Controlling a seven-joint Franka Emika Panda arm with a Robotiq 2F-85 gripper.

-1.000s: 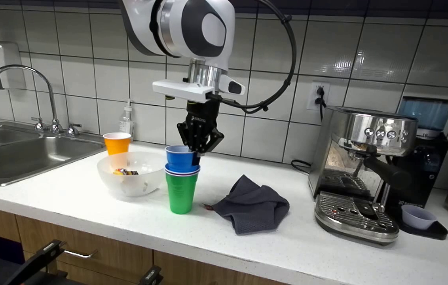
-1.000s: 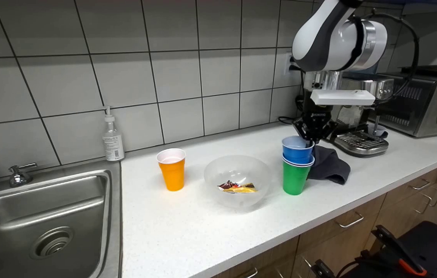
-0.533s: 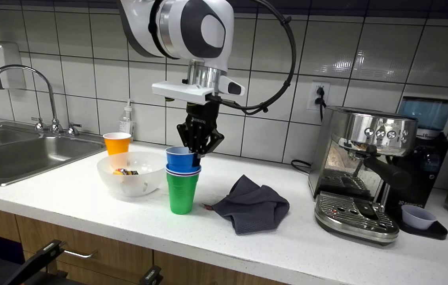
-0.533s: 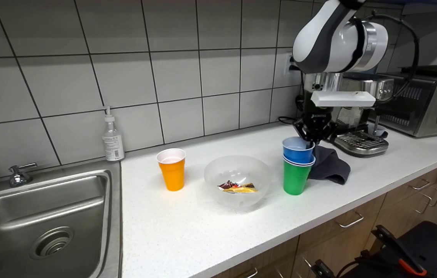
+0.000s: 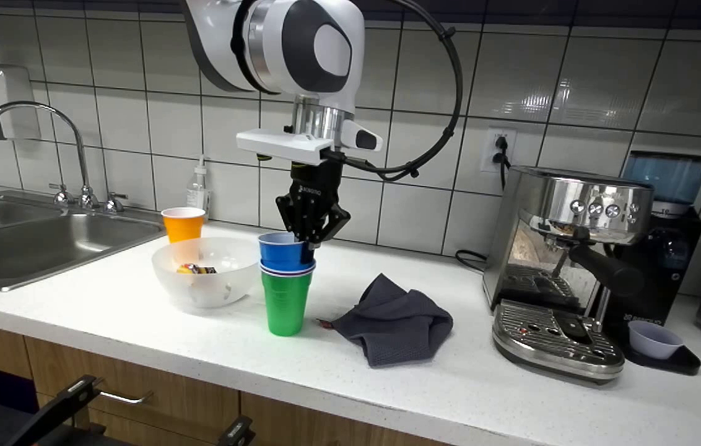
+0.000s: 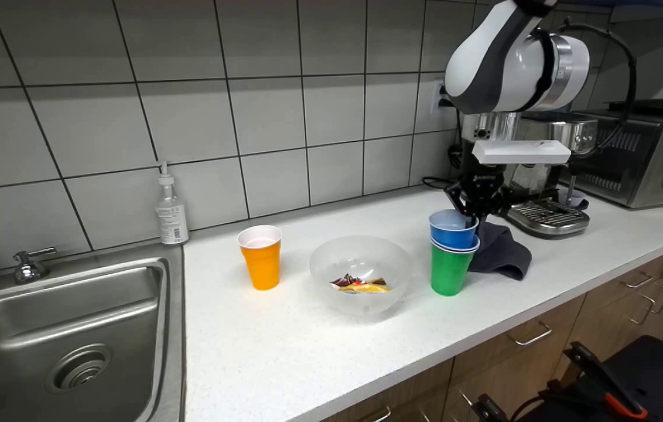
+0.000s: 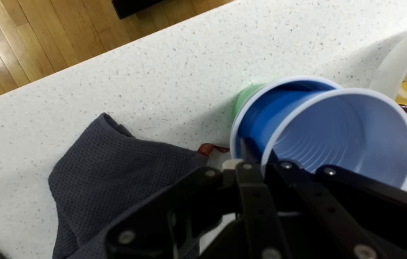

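Pinching the upper blue cup (image 5: 279, 253) at its rim between the fingers (image 5: 308, 253); probably handling light, flexible and slippery, favouring the rim over squeezing the sides.

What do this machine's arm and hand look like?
The arm is rounded and glossy white with dark grey patches, plus a silver collar. A thick black cable loops off it. There's a white bar. The hand is black, angular and jointed, with small pale lettering.
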